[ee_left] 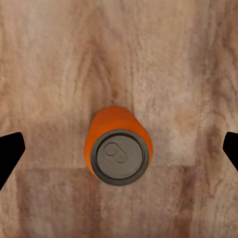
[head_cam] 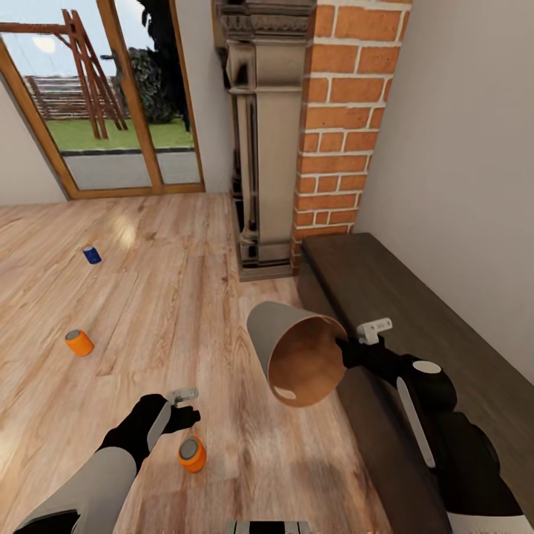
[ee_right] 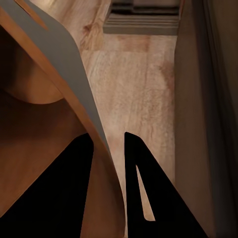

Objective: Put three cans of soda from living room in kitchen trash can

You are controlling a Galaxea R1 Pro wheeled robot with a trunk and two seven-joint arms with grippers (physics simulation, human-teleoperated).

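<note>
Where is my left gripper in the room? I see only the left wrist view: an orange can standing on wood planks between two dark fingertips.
Observer: The left gripper hovers open above the orange can, in front of the robot on the living room floor.
Operator: Are there other cans?
Observer: Yes, a second orange can and a blue can lie further off, toward the glass doors.
Operator: And the bin?
Observer: The right gripper pinches the rim of the trash can, held tilted in the air.

Matt wood-plank floor [head_cam: 178, 297], rough red brick chimney [head_cam: 341, 119], glossy orange can [ee_left: 116, 148]
</note>
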